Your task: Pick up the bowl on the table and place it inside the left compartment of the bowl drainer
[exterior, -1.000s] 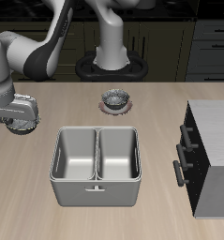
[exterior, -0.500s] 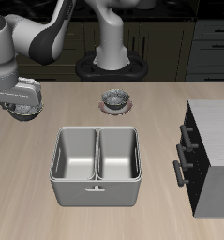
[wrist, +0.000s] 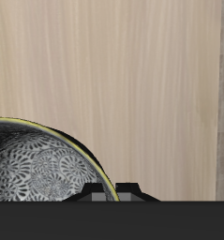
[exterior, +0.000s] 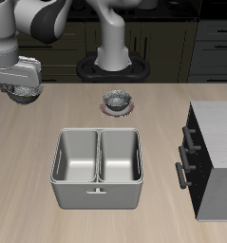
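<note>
The bowl [exterior: 28,95] is a small grey metallic one, and it hangs in the air above the table's side edge, clear of the wood. My gripper [exterior: 25,89] is shut on its rim. The wrist view has its lower left corner taken up close by the bowl [wrist: 37,174], showing its dark speckled inside, with bare table far below. The bowl drainer [exterior: 97,194], a grey steel basin with two wells, stands near the table's front edge, some way from the gripper. Its left compartment [exterior: 75,159] holds nothing.
A twin grey bowl [exterior: 117,98] sits on a reddish round plate [exterior: 117,109] farther back, in front of the robot's base [exterior: 113,65]. A dark boxy cabinet [exterior: 215,157] with bar handles stands beside the drainer on the far side from the gripper.
The gripper has risen and drifted toward the table's back with the bowl held in it. Nothing else has moved.
</note>
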Motion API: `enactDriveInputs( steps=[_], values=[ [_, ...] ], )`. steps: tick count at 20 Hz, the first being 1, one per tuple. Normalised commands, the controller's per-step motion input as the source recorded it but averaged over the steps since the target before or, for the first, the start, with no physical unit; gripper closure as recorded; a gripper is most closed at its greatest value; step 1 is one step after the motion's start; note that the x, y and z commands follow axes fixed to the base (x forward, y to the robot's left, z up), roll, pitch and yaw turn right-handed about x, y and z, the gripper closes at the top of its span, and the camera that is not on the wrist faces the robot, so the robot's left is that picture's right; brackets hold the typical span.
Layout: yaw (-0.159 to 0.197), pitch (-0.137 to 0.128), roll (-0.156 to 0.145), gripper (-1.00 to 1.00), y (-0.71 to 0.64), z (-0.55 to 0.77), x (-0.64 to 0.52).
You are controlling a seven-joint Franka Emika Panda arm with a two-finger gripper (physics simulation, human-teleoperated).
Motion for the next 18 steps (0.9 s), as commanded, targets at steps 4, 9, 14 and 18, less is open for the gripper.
enactDriveInputs(
  steps=[4,9,14,18],
  values=[
    [0.036,-0.020,-0.028,1.00,0.00,0.25,-0.13],
    [0.019,-0.014,0.002,1.00,0.13,0.19,-0.07],
    [0.013,-0.016,0.012,1.00,0.19,0.18,-0.02],
    [0.038,-0.017,0.023,1.00,0.30,0.14,0.05]
  ],
)
